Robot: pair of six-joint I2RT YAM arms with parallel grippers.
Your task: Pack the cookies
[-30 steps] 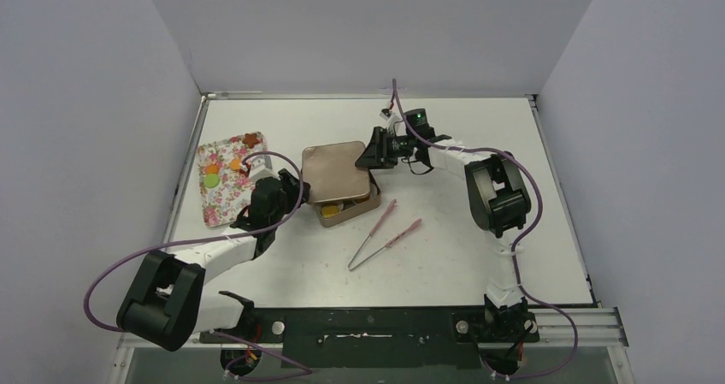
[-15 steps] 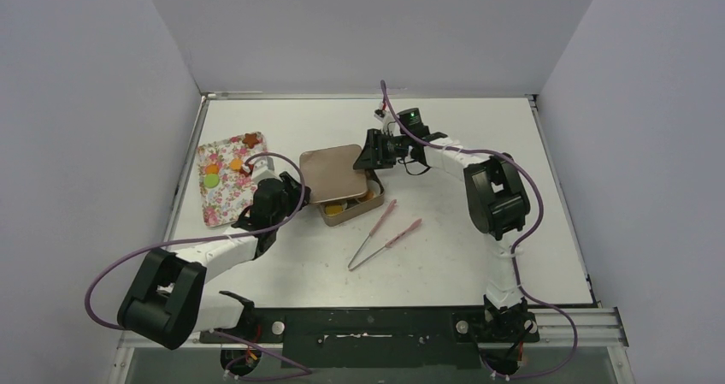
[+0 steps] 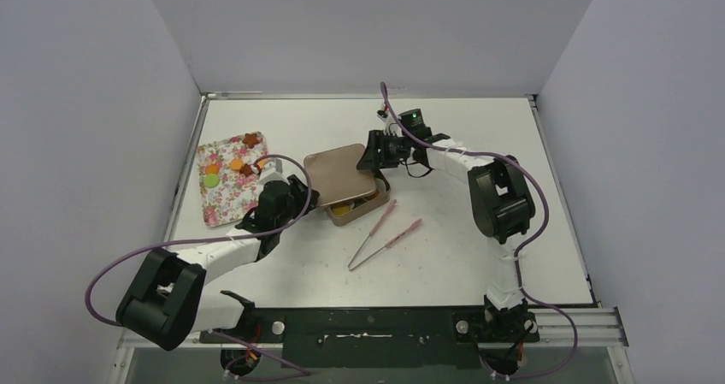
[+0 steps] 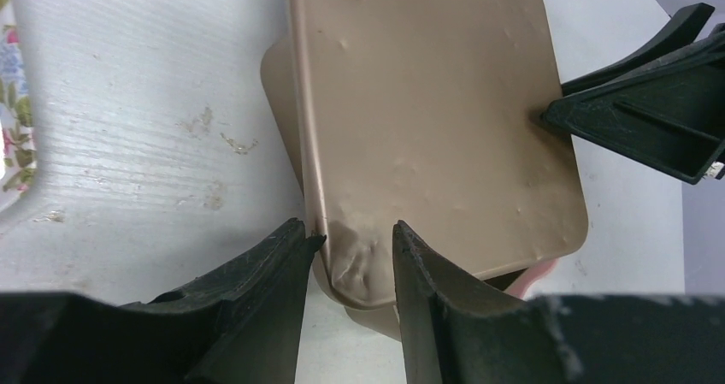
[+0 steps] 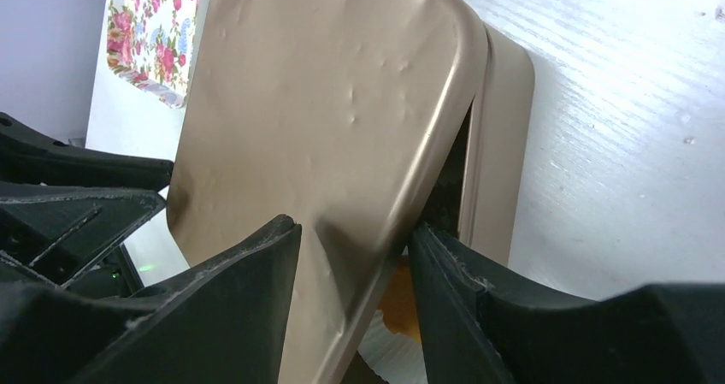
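Top external view: two pincers meet at one tan lid, which lies askew over a tan tin on the white table. The left pincer sits at the lid's near-left corner, and the right pincer at the edge opposite it, so the lid spans the gap between them.

From the left wrist, the left pincer stands narrow with the lid's rounded corner between its fingers. One finger touches the rim; whether the pair truly pinches the corner I cannot tell. Ahead and to the right of it, past the lid, the other pincer's black fingers reach the far edge.

From the right wrist, the right pincer stands open around the lid's edge — one finger on top, the other beneath — and that side is tipped up off the tin's wall. Just below its fingers, inside the tin, an orange cookie shows through the gap.

The other cookies lie beyond the left pincer's outer side, on a flowered tray: a green one, orange ones and brown ones. Pink tongs lie on the table on the near side of the right pincer, just beside the tin.
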